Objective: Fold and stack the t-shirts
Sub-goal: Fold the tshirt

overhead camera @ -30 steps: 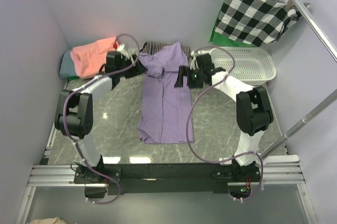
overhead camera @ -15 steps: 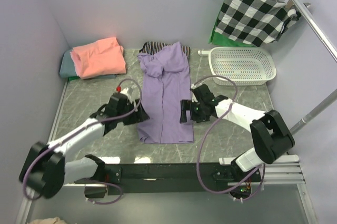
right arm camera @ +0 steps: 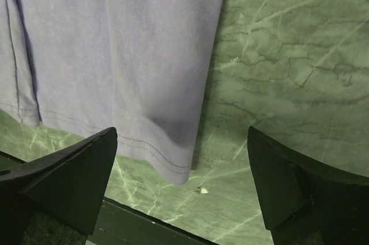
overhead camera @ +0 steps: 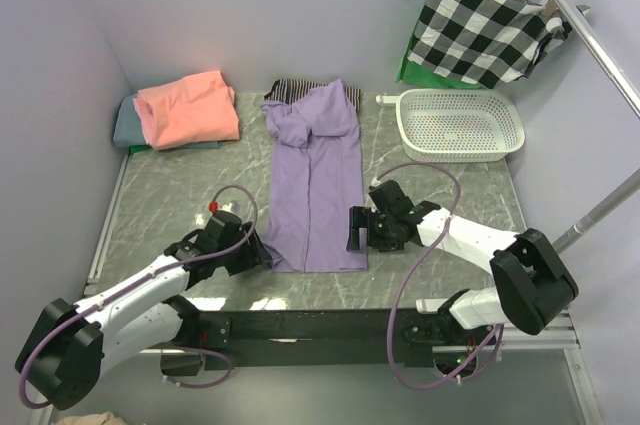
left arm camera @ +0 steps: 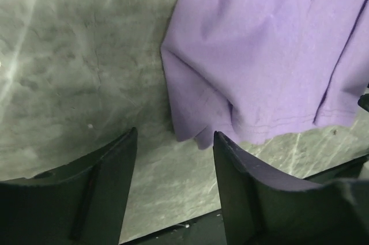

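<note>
Pale lilac walls (overhead camera: 300, 5) enclose a grey marbled tabletop (overhead camera: 200, 185); a metal rail (overhead camera: 610, 70), perhaps a rack, crosses right.

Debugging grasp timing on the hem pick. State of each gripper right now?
Left gripper: open, holding nothing, at the near hem of the lavender t-shirt.
Right gripper: open wide, holding nothing.

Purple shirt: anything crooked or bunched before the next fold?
Yes. The purple shirt is rumpled at its far end, where it overlaps a striped cloth. In the left wrist view its near left hem corner looks tucked under rather than flat.
</note>
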Controlling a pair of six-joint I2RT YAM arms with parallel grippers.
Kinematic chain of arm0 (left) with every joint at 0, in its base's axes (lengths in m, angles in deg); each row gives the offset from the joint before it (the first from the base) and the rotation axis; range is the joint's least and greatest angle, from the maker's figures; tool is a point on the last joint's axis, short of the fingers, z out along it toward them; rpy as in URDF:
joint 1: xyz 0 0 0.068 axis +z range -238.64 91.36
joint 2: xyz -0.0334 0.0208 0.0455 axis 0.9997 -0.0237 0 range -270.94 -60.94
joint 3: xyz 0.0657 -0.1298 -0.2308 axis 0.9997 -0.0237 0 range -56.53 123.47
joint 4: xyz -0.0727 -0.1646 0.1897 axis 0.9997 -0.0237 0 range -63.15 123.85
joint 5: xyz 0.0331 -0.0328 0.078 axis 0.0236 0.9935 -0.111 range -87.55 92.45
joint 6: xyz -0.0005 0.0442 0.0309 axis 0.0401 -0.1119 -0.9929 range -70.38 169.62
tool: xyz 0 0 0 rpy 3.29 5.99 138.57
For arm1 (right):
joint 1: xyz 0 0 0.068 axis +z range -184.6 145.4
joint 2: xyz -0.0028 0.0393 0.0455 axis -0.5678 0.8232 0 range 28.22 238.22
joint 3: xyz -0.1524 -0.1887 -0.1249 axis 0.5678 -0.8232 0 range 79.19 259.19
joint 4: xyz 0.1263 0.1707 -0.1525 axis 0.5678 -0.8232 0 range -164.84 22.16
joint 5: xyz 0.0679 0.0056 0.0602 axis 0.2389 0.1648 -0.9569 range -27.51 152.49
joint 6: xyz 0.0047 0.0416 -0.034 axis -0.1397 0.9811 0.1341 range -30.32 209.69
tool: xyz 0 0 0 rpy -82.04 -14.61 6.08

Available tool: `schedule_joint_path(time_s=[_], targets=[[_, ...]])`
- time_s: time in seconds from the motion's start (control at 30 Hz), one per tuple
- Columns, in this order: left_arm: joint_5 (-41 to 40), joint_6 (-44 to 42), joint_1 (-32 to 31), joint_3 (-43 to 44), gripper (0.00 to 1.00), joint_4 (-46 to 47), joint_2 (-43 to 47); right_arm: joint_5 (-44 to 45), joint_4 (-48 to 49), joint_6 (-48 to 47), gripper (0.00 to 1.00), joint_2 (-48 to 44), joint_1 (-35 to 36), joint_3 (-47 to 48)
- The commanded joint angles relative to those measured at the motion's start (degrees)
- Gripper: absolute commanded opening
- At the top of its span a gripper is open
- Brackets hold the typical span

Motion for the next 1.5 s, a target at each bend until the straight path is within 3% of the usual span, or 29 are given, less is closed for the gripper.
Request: schedule_joint_path(time_s=[0.0,0.2,0.43,0.57,0.7,0.77,1.0,1.27,1.4,1.47], targets=[[-2.5,3.6,-1.3,-2.5,0.6,0.6,1.8,0.9,1.9,1.2,1.0,-2.0,0.1,-1.2],[-4.4,3.5,-1.4,-1.4,0.61,2.2,1.4,0.1,3.6,1.7,1.0,0.3,0.1,-1.3],[-3.5,4.1,-2.7,-1.2,0.44,8.4,-9.0,-1.0,5.7,1.7,0.99,3.3,0.1,-1.1],[-3.5,4.2,-3.5,-0.9,0.41,10.2,-11.9,-1.5,6.4,1.9,0.98,4.2,0.2,-1.9],[-3.5,4.1,-4.4,-0.6,0.24,9.5,-12.9,-1.6,6.7,2.1,0.97,4.6,0.1,-2.7],[-3.5,3.9,-5.0,-0.7,0.02,7.9,-12.5,-1.8,6.4,2.1,0.94,5.3,0.2,-2.7],[-3.5,6.2,-6.3,-0.5,0.01,-5.0,-2.0,0.2,5.0,2.2,0.84,5.9,0.1,-3.5],[1.7,10.5,-9.1,-3.8,0.01,-6.0,1.4,1.7,4.0,3.2,0.82,5.5,0.2,-4.7],[1.8,11.6,-11.2,-3.9,0.01,-7.0,1.9,2.7,3.1,3.2,0.72,4.7,0.6,-4.3],[1.8,11.8,-11.7,-3.8,0.01,-7.3,2.0,4.8,1.3,2.4,0.71,2.5,1.8,-2.8]])
